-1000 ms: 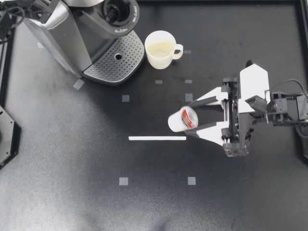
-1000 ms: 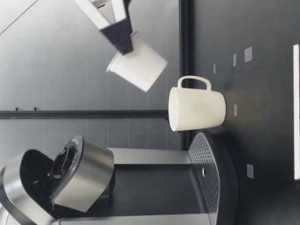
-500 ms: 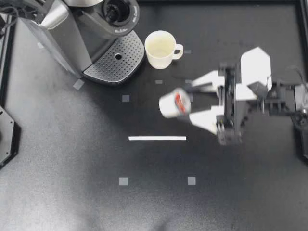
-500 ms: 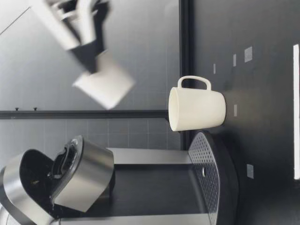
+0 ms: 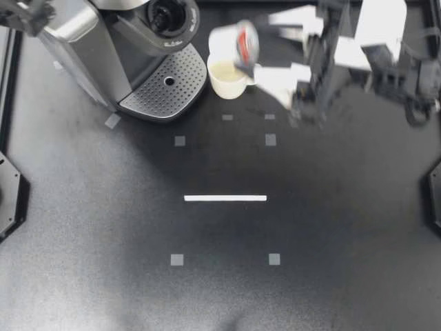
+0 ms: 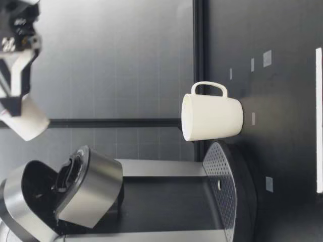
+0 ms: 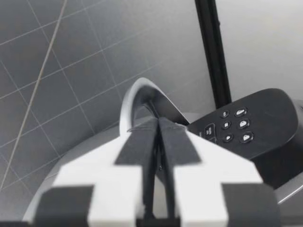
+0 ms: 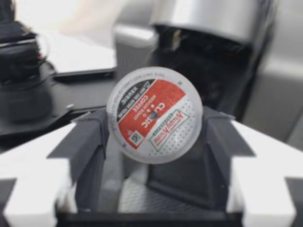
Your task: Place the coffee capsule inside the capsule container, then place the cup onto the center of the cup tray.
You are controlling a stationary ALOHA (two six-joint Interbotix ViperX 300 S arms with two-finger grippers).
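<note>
My right gripper [image 5: 258, 43] is shut on the white coffee capsule [image 5: 238, 41] and holds it high over the cream cup [image 5: 226, 77]. In the right wrist view the capsule's red and white foil lid [image 8: 154, 120] faces the camera between both fingers. The low view has the capsule [image 6: 29, 122] tilted, above and beside the machine's open capsule container [image 6: 38, 189]. That container [image 5: 165, 17] is open at the top of the coffee machine. The cup [image 6: 212, 117] stands upright on the table beside the perforated cup tray [image 5: 165, 83]. My left gripper [image 7: 158, 130] is shut, with a silver arch of the machine just past its tips.
The coffee machine [image 5: 103, 48] fills the table's far left corner, its lid [image 6: 91, 186] tipped up. A white tape strip [image 5: 225, 198] and small grey squares mark the black table. A raised black frame [image 5: 7, 103] borders the table.
My right gripper has carried the capsule from the table's middle up and toward the far side, to above the cup beside the machine. Cup and machine have not moved.
</note>
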